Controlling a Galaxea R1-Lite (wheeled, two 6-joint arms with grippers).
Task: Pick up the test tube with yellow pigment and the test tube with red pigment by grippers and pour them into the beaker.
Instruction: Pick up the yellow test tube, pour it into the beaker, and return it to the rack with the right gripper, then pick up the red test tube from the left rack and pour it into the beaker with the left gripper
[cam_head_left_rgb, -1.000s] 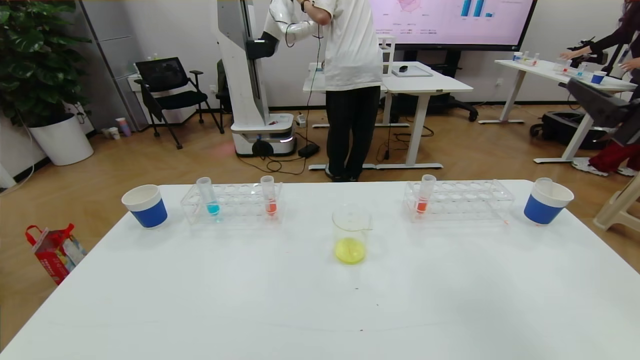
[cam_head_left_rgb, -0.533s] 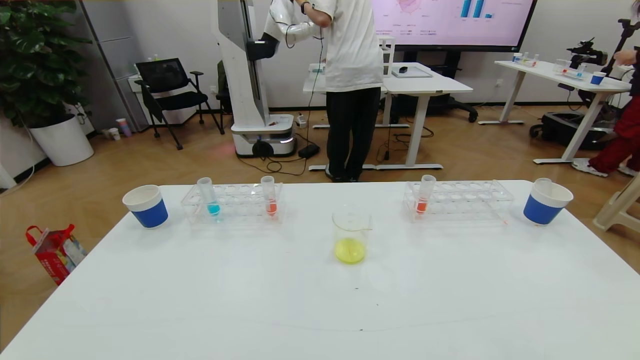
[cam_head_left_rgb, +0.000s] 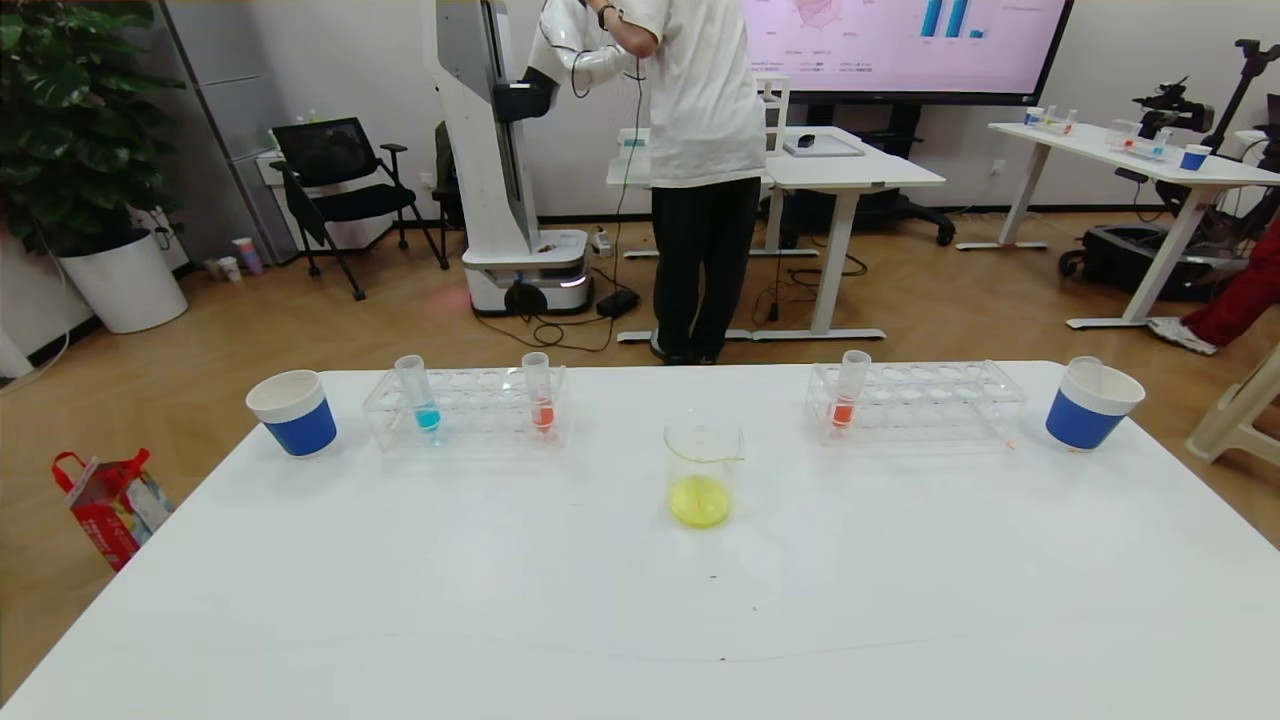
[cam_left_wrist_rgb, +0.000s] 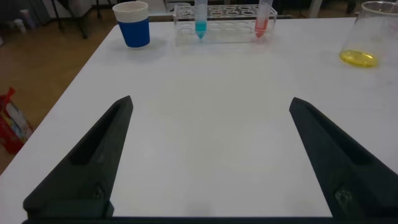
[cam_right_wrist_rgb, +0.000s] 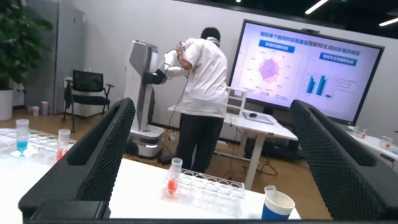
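The beaker (cam_head_left_rgb: 703, 470) stands mid-table with yellow liquid at its bottom; it also shows in the left wrist view (cam_left_wrist_rgb: 367, 37). One red-pigment tube (cam_head_left_rgb: 539, 392) stands in the left rack (cam_head_left_rgb: 465, 405) beside a turquoise tube (cam_head_left_rgb: 417, 393). Another red-pigment tube (cam_head_left_rgb: 849, 388) stands in the right rack (cam_head_left_rgb: 915, 400) and shows in the right wrist view (cam_right_wrist_rgb: 173, 176). No tube holding yellow liquid shows. A clear empty-looking tube (cam_head_left_rgb: 1085, 368) stands in the right paper cup. My left gripper (cam_left_wrist_rgb: 211, 102) is open and empty above the near table. My right gripper (cam_right_wrist_rgb: 212, 104) is open and empty, facing the right rack. Neither gripper shows in the head view.
Blue-and-white paper cups stand at the far left (cam_head_left_rgb: 292, 412) and far right (cam_head_left_rgb: 1092, 405) of the white table (cam_head_left_rgb: 640, 620). Beyond the table a person (cam_head_left_rgb: 700, 170) stands by another robot. A red bag (cam_head_left_rgb: 110, 500) lies on the floor at the left.
The person at the far right background table has moved partly out of view. Nothing on my table has moved.
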